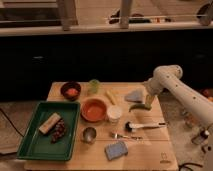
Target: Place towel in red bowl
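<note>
The towel point(135, 95), a pale grey-blue folded cloth, lies on the wooden counter point(157, 150) near its far right edge and is not in any bowl. The gripper point(145, 104) is just beside the towel's right and near edge, low over the counter, at the end of a white arm point(186, 95) that enters from the right. Contact between gripper and towel cannot be confirmed, and whether the jaws are apart or together cannot be told. The red bowl point(94, 109) stands near the centre of the counter, well apart from the towel to its right, with nothing visible inside it. Between the two lies a yellow stick-shaped item point(110, 97), and a white cup point(114, 114) stands just beside the red bowl's right rim. Behind the red bowl are a green cup point(93, 86) and, to its left, a dark bowl point(70, 90) with orange contents. In front of the red bowl stands a metal cup point(89, 134). To the right of that lie a fork point(122, 135) and a brush point(145, 126) with a pale handle. A blue sponge point(116, 149) sits near the front edge. A green tray point(31, 146) occupies the left side, holding a tan block point(50, 123) and a dark reddish cluster point(60, 132) just beside it.
</note>
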